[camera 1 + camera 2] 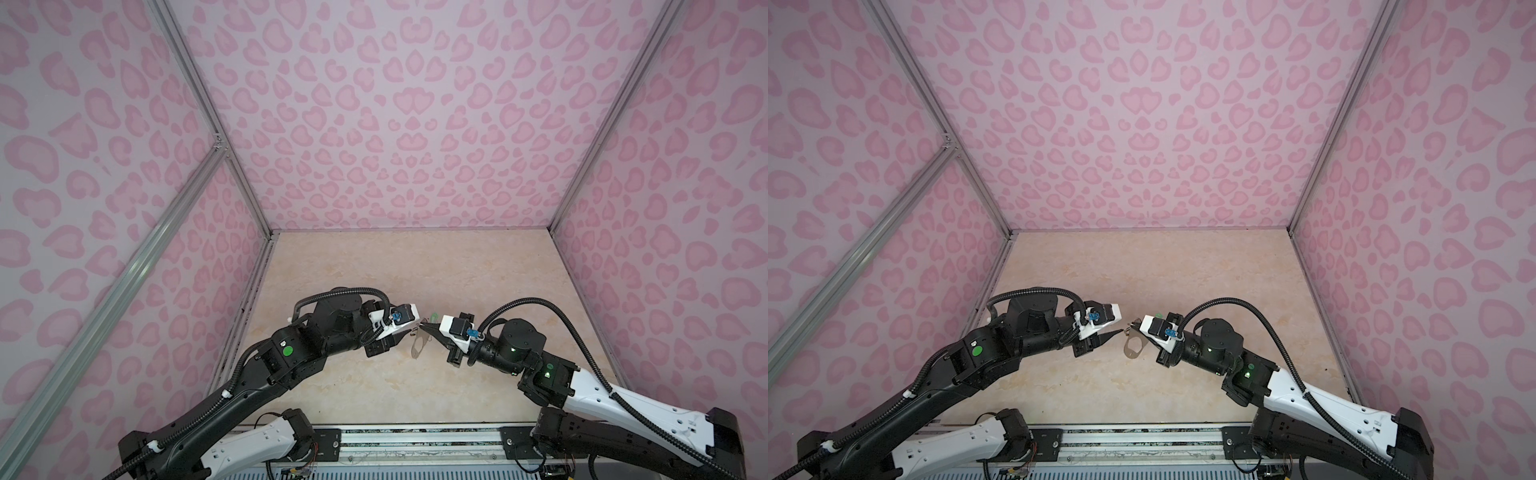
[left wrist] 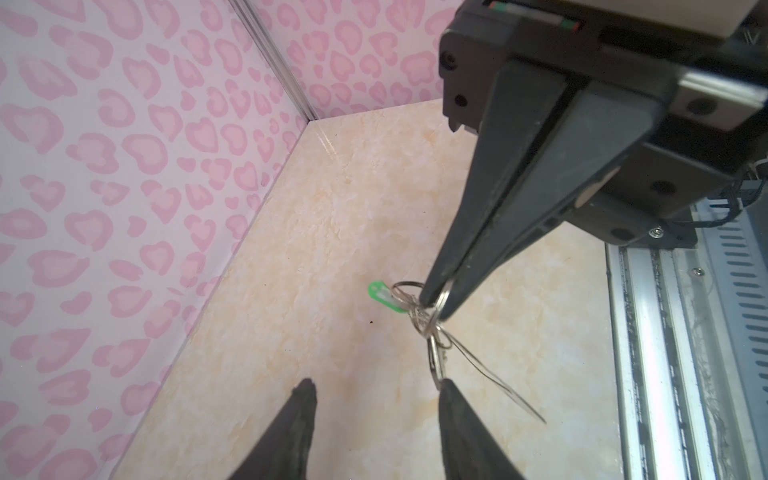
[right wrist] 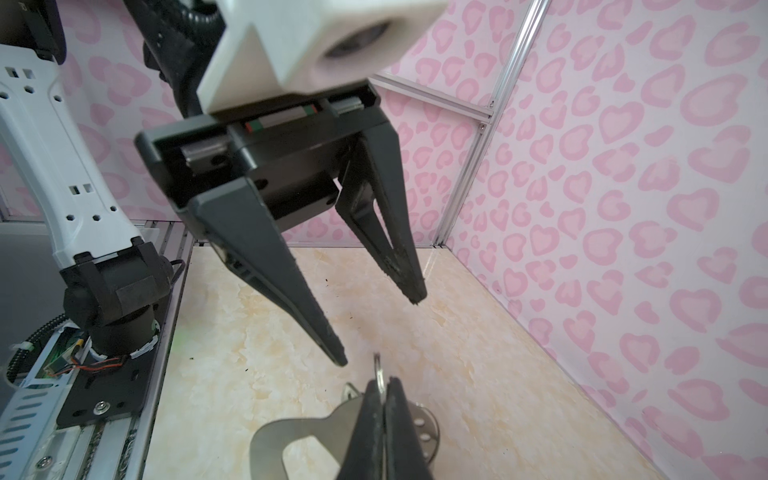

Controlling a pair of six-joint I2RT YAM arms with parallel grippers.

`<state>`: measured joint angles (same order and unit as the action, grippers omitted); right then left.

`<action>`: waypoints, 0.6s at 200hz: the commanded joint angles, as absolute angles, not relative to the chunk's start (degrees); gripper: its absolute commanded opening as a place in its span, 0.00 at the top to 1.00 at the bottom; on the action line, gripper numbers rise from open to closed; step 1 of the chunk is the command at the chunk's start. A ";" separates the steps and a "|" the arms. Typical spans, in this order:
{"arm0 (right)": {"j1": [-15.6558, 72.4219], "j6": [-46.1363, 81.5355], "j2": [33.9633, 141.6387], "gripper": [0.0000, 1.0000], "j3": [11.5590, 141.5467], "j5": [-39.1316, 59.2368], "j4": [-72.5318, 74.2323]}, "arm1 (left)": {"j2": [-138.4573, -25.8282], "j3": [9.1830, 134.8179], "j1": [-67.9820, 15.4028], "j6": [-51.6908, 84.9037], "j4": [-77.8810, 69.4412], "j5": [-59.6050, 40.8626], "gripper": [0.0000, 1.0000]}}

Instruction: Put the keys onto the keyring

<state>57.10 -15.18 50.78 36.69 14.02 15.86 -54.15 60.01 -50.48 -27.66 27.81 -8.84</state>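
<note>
Beside the keyring (image 1: 1133,348) in both top views, the right gripper (image 1: 1134,325) pinches its upper edge so the plate hangs clear of the tabletop (image 1: 1142,270), and the left gripper (image 1: 1119,329) faces it, just short

Left wrist view: the left jaws stand apart, just short of the keyring's pinched ring; the green tag (image 2: 384,296) dangles beyond the keyring, probably threaded on

Right wrist view: the right jaws are clamped on a wire ring above the plate, steadying it for threading; no black-tagged key shows
</note>
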 commanded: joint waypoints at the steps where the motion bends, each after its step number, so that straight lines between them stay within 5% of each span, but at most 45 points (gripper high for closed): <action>1: 57.15 -14.24 50.56 1.00 35.88 14.07 20.50 | -53.16 57.24 -50.36 -22.43 22.39 -9.97 0.57; 120: 57.13 -13.93 51.42 1.00 36.56 14.61 20.67 | -51.41 48.22 -50.27 -14.56 11.15 -16.66 0.54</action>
<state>56.99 -14.52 51.24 36.16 14.48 18.13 -50.78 48.53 -50.30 -16.38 15.59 -13.04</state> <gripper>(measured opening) 0.047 0.460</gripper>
